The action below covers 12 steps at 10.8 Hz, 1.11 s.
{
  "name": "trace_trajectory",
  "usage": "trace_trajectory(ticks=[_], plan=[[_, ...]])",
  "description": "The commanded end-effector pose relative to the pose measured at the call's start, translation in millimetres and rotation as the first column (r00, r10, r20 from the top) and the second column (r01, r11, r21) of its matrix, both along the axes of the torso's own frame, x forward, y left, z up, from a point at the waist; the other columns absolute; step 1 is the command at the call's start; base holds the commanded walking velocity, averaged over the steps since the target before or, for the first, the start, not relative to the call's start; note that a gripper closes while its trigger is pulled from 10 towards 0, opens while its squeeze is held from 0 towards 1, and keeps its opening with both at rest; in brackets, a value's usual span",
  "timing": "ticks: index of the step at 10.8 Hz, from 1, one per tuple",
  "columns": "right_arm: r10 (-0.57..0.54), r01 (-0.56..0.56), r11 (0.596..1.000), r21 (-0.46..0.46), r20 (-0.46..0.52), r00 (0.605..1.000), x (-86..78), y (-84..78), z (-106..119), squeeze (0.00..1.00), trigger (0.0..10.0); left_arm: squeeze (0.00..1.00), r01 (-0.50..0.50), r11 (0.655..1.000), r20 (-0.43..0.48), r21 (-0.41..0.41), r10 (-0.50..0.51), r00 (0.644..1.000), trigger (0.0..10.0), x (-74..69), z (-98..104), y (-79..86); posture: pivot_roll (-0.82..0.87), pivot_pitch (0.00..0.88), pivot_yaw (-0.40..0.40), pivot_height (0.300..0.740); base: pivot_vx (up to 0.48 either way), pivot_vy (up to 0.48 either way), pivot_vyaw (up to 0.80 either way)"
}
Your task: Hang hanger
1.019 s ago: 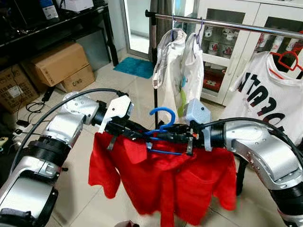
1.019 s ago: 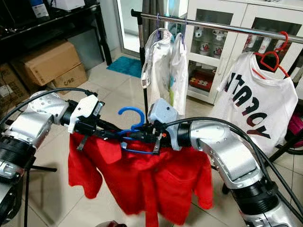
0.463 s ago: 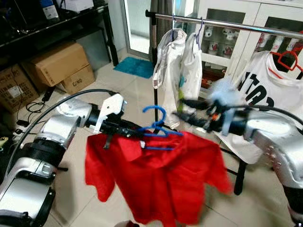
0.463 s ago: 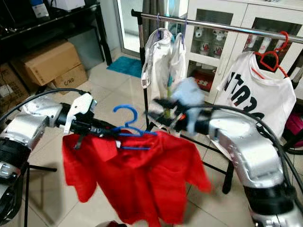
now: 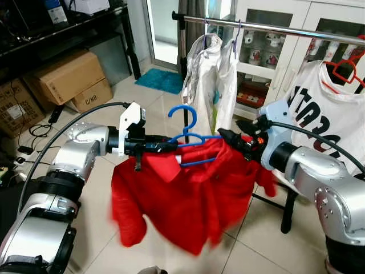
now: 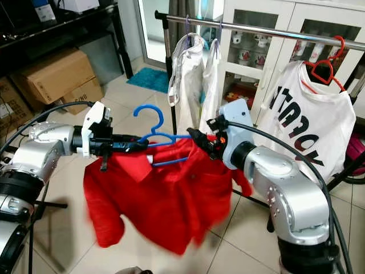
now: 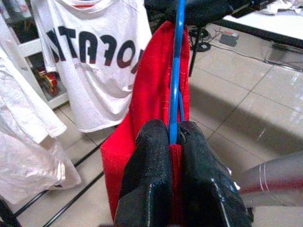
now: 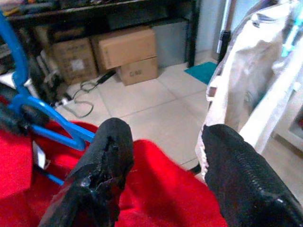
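while the hanger is up in the air and not yet on the rail, here is how i read it:

step in hand: carrying; i judge the hanging itself has not begun.
left gripper (image 5: 153, 145): clamped tight on one arm of the blue hanger (image 5: 188, 135); in the left wrist view the blue wire runs straight out from between my two closed fingers (image 7: 147, 156).
right gripper (image 5: 232, 138): spread wide with nothing between the fingers (image 8: 106, 156), sitting just beside the hanger's far shoulder, over the cloth.
hanger: held roughly level in front of me, hook upward, well below the rail.
red shirt (image 5: 182, 200): draped on the hanger, its lower edge blurred.
clothes rail (image 5: 274, 27): ahead and higher; white garments (image 5: 214, 74) hang near its left end, a printed white t-shirt (image 5: 325, 108) on a red hanger (image 6: 322, 63) further right.
next move: i'd lift and reach forward with the left arm, aiming the hook at the bare stretch of rail between those two, and keep my grip until the hook sits over the bar.
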State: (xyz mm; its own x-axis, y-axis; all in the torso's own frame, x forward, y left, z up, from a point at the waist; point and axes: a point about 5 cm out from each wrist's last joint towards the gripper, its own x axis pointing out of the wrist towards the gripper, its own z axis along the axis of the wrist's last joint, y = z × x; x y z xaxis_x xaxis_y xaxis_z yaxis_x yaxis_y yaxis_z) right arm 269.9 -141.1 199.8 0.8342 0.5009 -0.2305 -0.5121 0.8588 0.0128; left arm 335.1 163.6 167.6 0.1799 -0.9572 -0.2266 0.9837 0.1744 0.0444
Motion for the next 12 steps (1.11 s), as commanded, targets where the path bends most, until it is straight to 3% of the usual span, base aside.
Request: trace_trajectory(ticks=[1,3,6,9,12], plan=[[-0.031,0.031,0.999,-0.017,-0.049,0.998,-0.9,3.1,-5,0.0,10.0,0.0,-0.04,0.997,0.054,-0.066,0.044,0.998,0.0,4.2,14,3.3,-0.17,0.0,0.098,0.74,0.0,0.0,0.0],[-0.081,0.081,0.997,-0.019,-0.01,0.997,3.1,-2.9,5,0.0,10.0,0.0,-0.111,0.993,0.091,-0.026,0.113,0.989,0.0,9.6,10,6.3,-0.17,0.0,0.096,0.74,0.0,0.0,0.0],[-0.082,0.082,0.997,-0.005,-0.023,0.996,-1.7,-2.3,4,0.0,10.0,0.0,-0.161,0.985,0.115,-0.057,0.167,0.979,0.0,13.6,11,5.8,-0.18,0.0,0.1,0.74,0.0,0.0,0.0],[-0.06,0.058,0.998,-0.031,-0.063,0.996,-2.9,12.4,-10,0.0,10.0,0.0,-0.128,0.984,0.093,-0.122,0.14,0.986,0.0,12.8,15,0.9,-0.17,0.0,0.102,0.74,0.0,0.0,0.0],[-0.217,0.215,0.973,-0.077,-0.014,0.976,9.7,5.8,-11,0.0,10.0,0.0,-0.088,0.984,0.042,-0.155,0.095,0.995,0.0,9.0,19,2.7,-0.16,0.0,0.101,0.74,0.0,0.0,0.0]])
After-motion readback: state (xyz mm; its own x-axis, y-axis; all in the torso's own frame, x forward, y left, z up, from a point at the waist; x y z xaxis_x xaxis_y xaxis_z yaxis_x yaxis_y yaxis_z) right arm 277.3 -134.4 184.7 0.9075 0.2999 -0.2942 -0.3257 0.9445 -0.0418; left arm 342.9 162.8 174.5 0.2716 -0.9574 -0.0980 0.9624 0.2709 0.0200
